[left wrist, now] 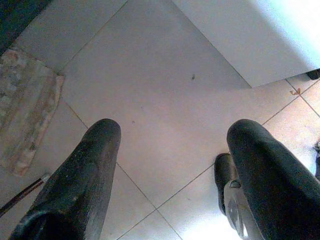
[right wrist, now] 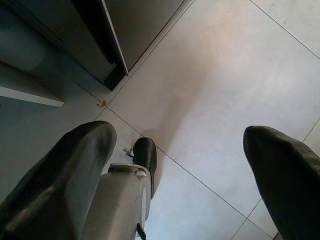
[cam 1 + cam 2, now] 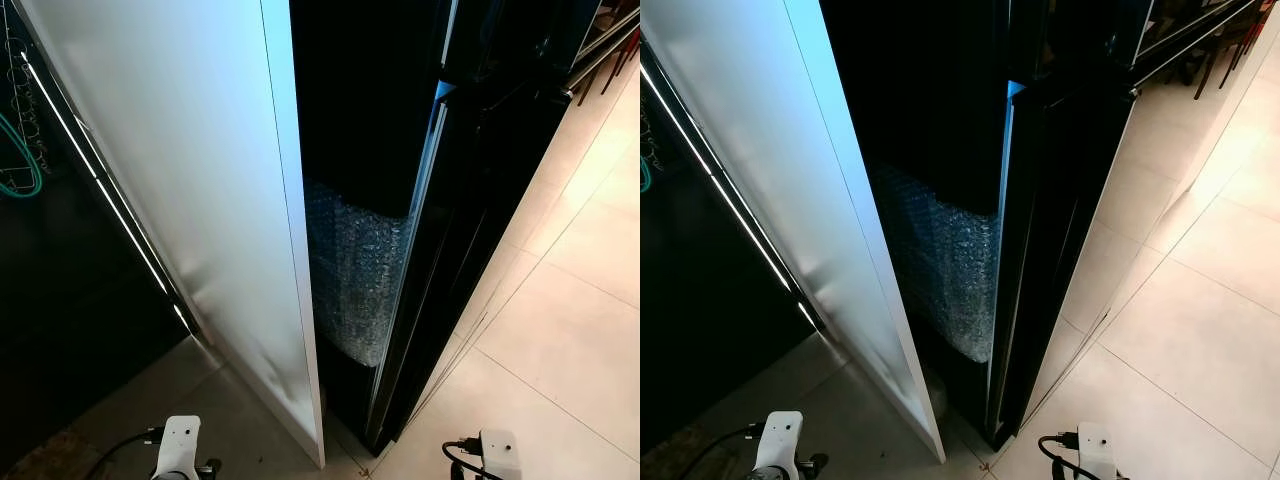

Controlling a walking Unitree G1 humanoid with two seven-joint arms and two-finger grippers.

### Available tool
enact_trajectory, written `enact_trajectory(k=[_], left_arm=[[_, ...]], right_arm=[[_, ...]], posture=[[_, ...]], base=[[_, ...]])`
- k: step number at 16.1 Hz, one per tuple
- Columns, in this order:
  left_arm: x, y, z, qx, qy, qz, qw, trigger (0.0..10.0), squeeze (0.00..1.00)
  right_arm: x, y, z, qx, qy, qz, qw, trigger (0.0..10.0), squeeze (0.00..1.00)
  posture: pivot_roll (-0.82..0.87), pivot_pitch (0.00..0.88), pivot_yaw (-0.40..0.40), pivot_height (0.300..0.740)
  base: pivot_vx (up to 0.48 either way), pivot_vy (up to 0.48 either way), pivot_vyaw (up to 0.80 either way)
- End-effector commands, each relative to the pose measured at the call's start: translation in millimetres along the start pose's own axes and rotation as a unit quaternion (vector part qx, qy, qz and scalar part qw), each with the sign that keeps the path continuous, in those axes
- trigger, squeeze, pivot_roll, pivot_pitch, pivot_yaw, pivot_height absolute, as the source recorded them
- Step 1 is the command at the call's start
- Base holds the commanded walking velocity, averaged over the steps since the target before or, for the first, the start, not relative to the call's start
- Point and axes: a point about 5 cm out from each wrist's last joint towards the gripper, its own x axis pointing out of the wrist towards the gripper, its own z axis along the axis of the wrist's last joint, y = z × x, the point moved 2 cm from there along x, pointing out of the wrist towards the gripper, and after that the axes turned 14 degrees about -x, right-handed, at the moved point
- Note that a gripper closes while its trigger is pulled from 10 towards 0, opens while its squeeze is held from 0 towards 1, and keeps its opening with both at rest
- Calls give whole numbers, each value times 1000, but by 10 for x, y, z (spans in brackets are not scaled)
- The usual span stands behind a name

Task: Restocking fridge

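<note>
White fridge door (image 3: 200,200) edge stands ajar above tiled floor (image 3: 560,350).

Gap beside black cabinet, upper centre: too dark to read; bubble wrap (image 3: 355,275) partly hidden behind white door (image 3: 190,170).

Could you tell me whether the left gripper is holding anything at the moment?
No, the left gripper hangs open over the tiled floor, with only bare tile between its fingers.
</note>
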Motion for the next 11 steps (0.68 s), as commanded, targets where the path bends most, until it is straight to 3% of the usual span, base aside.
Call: enact_trajectory(k=[1, 11], left_arm=[[-26, 32, -188, 5, 26, -1, 1000, 10000, 0], [-25, 32, -185, 4, 26, 0, 1000, 10000, 0]], right_arm=[[-40, -28, -207, 15, 21, 7, 1000, 10000, 0], [-39, -28, -203, 16, 20, 9, 1000, 10000, 0]], posture=[[19, 0, 72, 740], [22, 0, 71, 740]], base=[[0, 0, 0], [0, 0, 0]])
